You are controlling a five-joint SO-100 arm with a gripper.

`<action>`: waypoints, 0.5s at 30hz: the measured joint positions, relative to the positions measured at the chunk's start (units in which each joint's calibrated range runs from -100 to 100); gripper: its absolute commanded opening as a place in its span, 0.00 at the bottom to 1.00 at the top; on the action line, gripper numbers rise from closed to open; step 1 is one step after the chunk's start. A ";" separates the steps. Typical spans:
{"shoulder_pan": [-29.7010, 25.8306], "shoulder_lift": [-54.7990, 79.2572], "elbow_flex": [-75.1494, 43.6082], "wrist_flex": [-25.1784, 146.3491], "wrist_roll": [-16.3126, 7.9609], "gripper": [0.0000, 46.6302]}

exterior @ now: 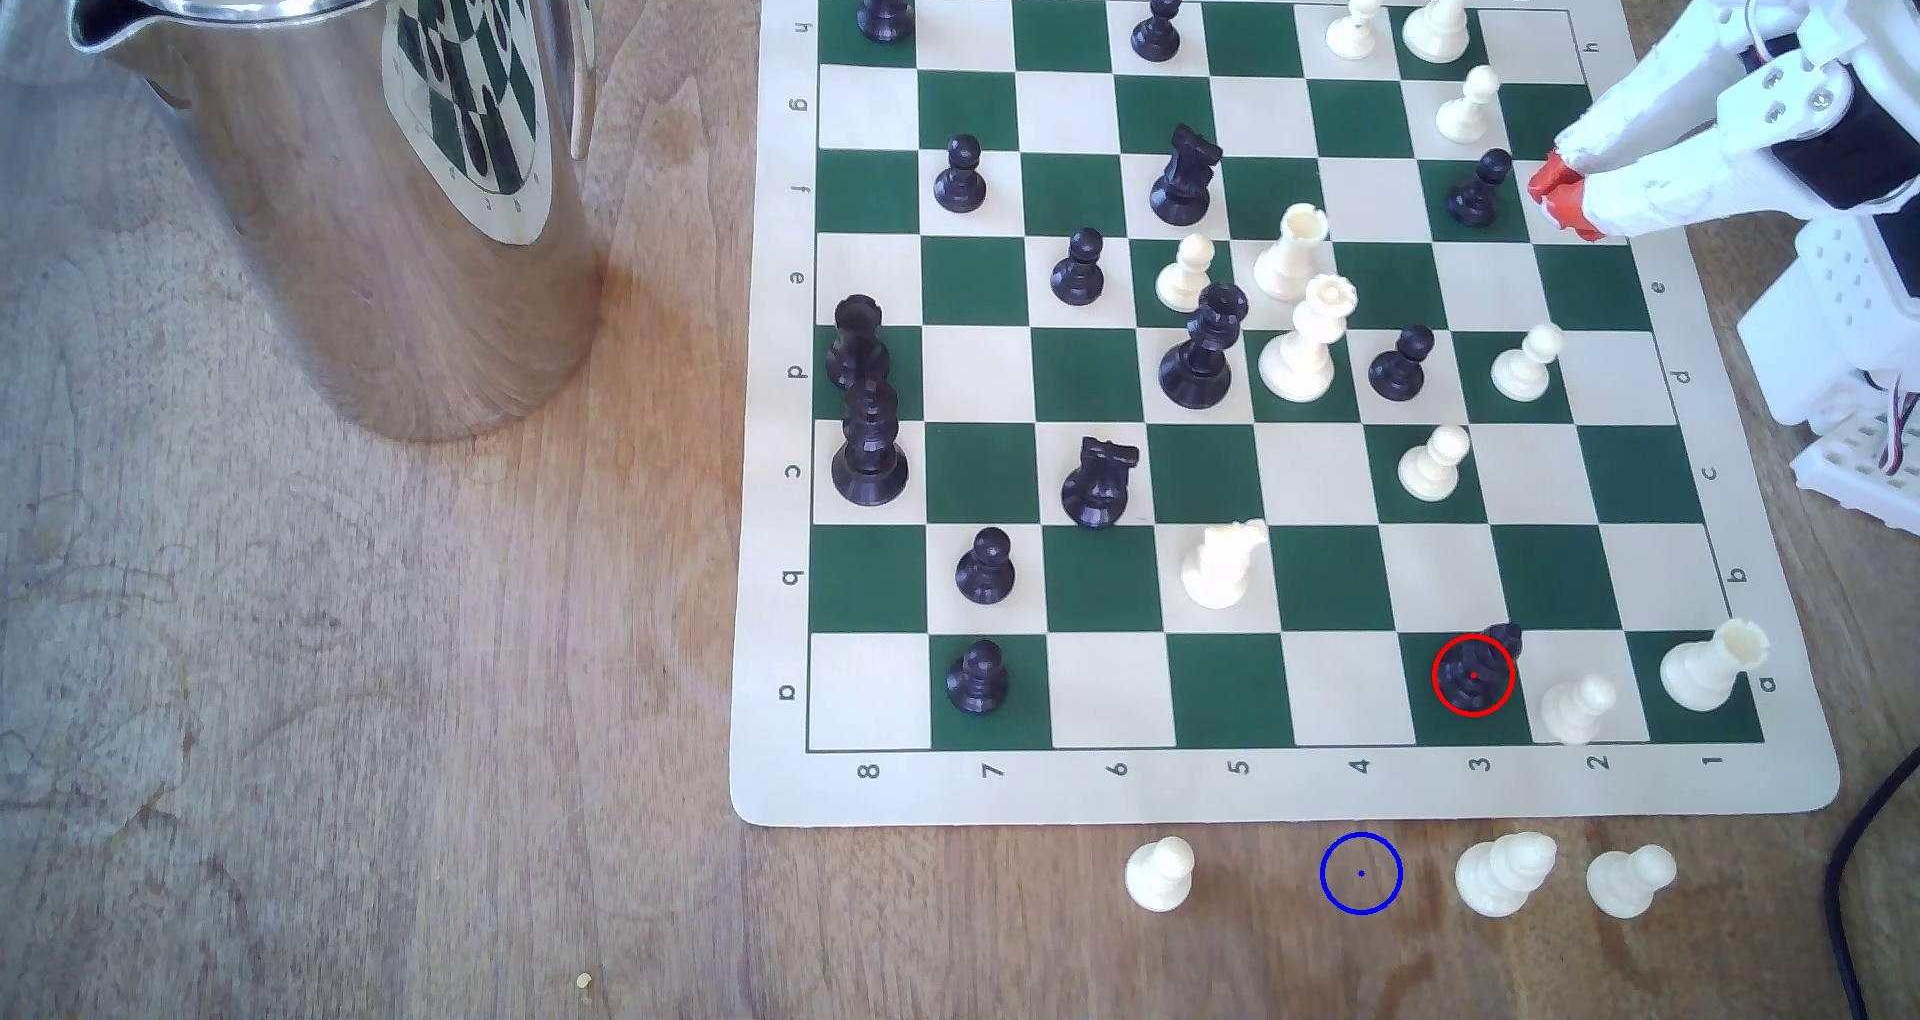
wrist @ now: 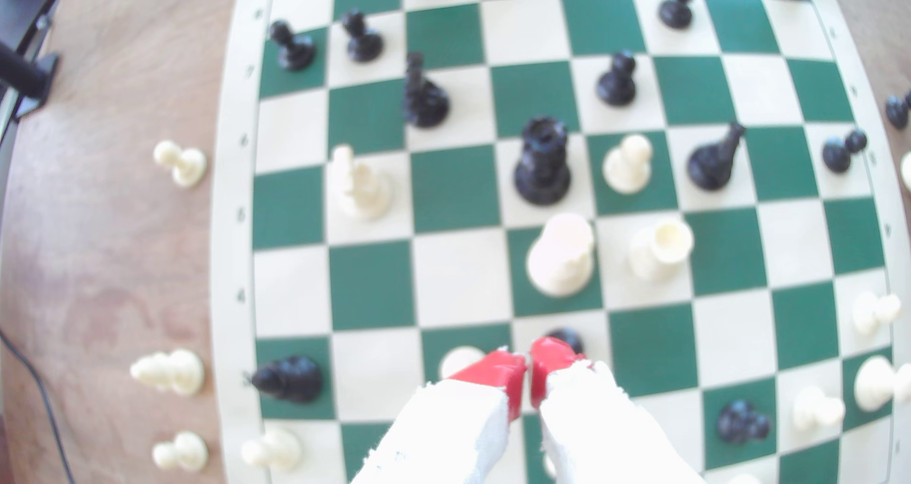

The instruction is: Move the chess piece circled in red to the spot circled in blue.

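Small matte black chess bishop [exterior: 1475, 670] stands ringed red on a green-and-cream roll-up chessboard mat [exterior: 1288, 797] over a worn brown wooden table [exterior: 364, 719]; white red-tipped claw [exterior: 1555, 189] hovers empty, tips together.

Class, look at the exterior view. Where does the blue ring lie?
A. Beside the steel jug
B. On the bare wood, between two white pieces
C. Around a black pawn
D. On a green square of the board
B: the blue ring lies on the wooden table below the board's edge, with a white pawn on one side and a white bishop on the other.
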 measured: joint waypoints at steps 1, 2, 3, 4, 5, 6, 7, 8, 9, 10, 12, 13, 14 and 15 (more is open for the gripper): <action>0.00 0.00 0.00 0.00 0.00 0.20; 0.07 0.17 0.45 -0.32 0.10 0.20; 0.29 0.50 2.08 -1.83 0.98 0.20; 0.52 1.34 4.07 -4.46 2.34 0.21; 0.59 2.60 4.88 -7.33 3.37 0.21; 0.29 3.44 4.97 -9.16 4.00 0.21; 0.07 4.02 4.97 -9.96 4.44 0.21; -0.29 4.44 4.79 -10.76 4.84 0.21; -0.59 5.19 4.79 -11.16 4.84 0.21; -0.74 5.87 4.79 -11.24 4.84 0.21; -1.92 7.79 3.98 -10.68 4.64 0.21; -2.29 8.38 3.25 -10.28 4.74 0.22; -2.73 9.05 2.26 -9.56 4.35 0.23; -3.76 10.05 0.72 -8.37 3.71 0.24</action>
